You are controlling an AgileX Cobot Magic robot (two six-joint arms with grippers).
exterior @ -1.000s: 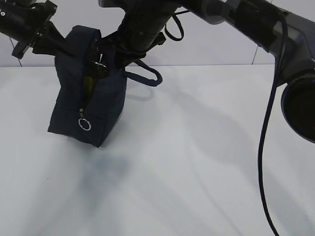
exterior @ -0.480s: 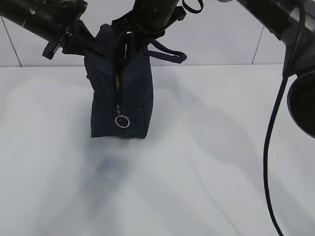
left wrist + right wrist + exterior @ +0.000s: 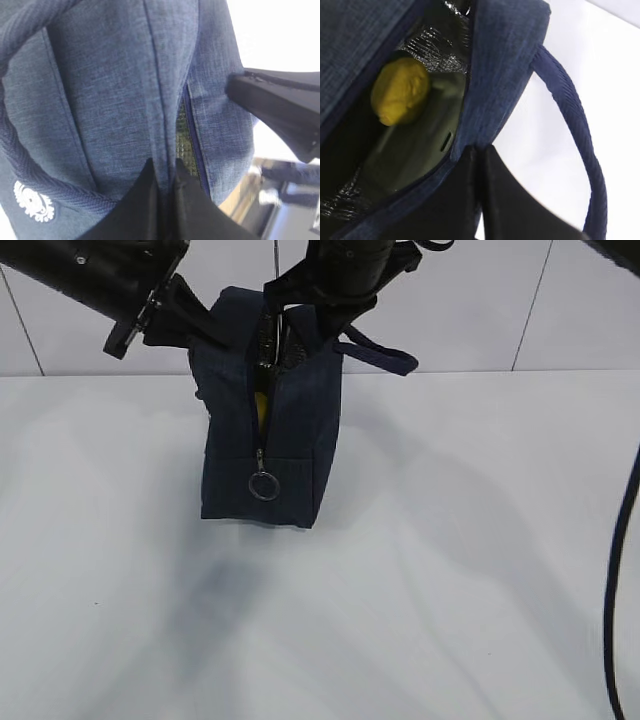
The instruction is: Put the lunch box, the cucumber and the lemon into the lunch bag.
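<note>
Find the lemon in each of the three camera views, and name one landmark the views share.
Exterior view: lemon, a yellow sliver in the zipper gap.
Left wrist view: not visible.
Right wrist view: lemon, upper left, inside the open bag.
Shared landmark: the navy lunch bag, in all three.

Navy lunch bag (image 3: 290, 440), yellow lemon (image 3: 400, 97)

Woven cloth, foil and metal

The lunch bag (image 3: 285, 440) is showing matt, coarse-woven navy fabric, a crinkled shiny foil lining (image 3: 437, 47), a metal ring pull (image 3: 263, 485); the lemon (image 3: 400, 97) is looking dull, dimpled.
</note>
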